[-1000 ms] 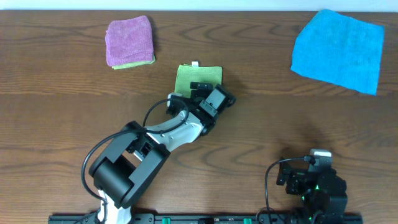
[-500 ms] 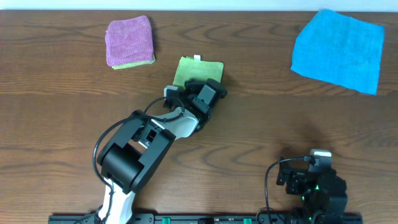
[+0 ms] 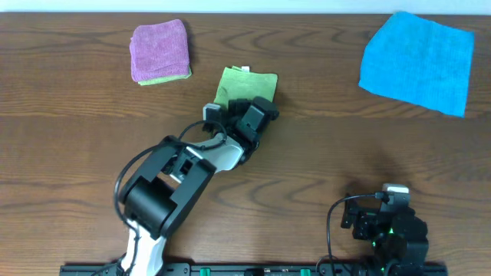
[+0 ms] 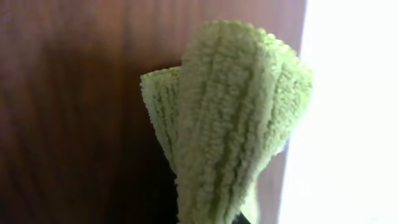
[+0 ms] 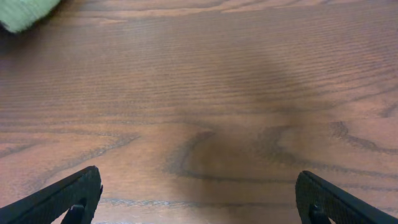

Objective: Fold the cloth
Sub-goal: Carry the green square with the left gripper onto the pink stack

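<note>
The lime-green cloth [image 3: 247, 81] lies folded small at the table's middle back, with its white tag [image 3: 244, 70] at the far edge. My left gripper [image 3: 244, 105] sits at the cloth's near edge, shut on it. In the left wrist view the cloth [image 4: 230, 112] fills the middle as a bunched ridge rising from the jaws, and the fingers themselves are hidden. My right gripper [image 5: 199, 202] rests at the front right, open, with only bare wood between its fingertips [image 5: 71, 196]. A corner of the cloth [image 5: 25, 12] shows at the top left of the right wrist view.
A pinkish-purple folded cloth [image 3: 159, 50] lies on a green one at the back left. A bright blue cloth [image 3: 418, 61] is spread at the back right. The table's far edge runs just behind all three. The right arm's base [image 3: 387, 230] sits at the front right.
My left gripper has moved forward onto the cloth's near edge and shut on it. The cloth has shifted slightly towards the back. The right arm has stayed still.
</note>
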Robot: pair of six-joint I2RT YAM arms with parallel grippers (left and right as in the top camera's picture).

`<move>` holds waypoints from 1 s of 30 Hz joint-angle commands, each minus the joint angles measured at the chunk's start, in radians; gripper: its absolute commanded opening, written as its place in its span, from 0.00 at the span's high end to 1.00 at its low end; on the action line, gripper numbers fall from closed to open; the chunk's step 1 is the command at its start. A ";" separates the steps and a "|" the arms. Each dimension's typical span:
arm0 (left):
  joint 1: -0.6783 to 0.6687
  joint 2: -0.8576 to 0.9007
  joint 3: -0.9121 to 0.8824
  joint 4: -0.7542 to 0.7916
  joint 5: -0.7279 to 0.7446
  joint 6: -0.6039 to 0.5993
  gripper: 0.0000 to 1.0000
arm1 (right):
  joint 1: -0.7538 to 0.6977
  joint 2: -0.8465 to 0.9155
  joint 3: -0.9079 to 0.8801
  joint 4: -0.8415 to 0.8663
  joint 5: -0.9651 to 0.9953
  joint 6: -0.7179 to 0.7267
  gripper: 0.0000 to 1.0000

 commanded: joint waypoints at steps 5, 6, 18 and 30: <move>0.071 -0.227 -0.003 0.018 -0.133 -0.076 0.94 | -0.005 -0.009 -0.007 -0.002 -0.003 0.015 0.01; 0.083 -0.246 -0.003 0.022 -0.133 -0.087 0.94 | -0.005 -0.009 -0.007 -0.002 -0.003 0.015 0.01; 0.246 -0.344 0.021 0.076 -0.132 -0.035 0.94 | -0.005 -0.009 -0.007 -0.002 -0.003 0.015 0.01; 0.427 -0.293 0.149 0.076 -0.111 0.235 0.94 | -0.005 -0.009 -0.007 -0.002 -0.003 0.015 0.01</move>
